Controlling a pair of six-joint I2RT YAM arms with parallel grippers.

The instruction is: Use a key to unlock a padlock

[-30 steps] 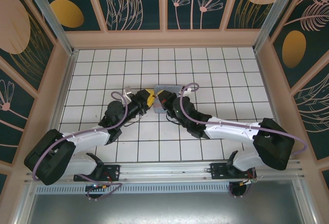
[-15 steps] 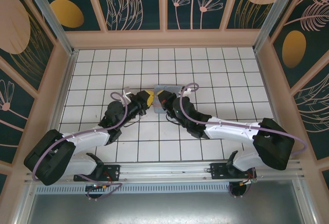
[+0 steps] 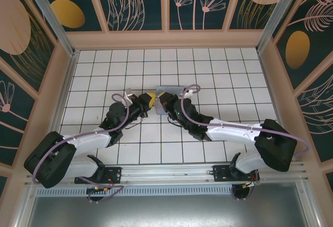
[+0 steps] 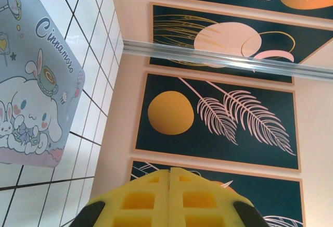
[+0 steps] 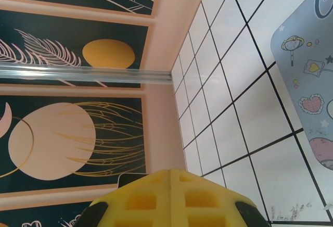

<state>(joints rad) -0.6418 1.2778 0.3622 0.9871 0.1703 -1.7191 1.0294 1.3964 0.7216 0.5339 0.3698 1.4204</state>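
change: left pincer [image 4: 170,177] just pressed together near Cinnamoroll tin [image 4: 31,81] | right pincer [image 5: 171,177]: pressed together | task: cannot tell if key is pinched; unlocking seems not begun

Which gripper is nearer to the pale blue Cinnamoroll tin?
Right, by a small margin. In the top view the right gripper overlaps the near left part of the Cinnamoroll tin; the left gripper is just beside its left edge. Both are shut.
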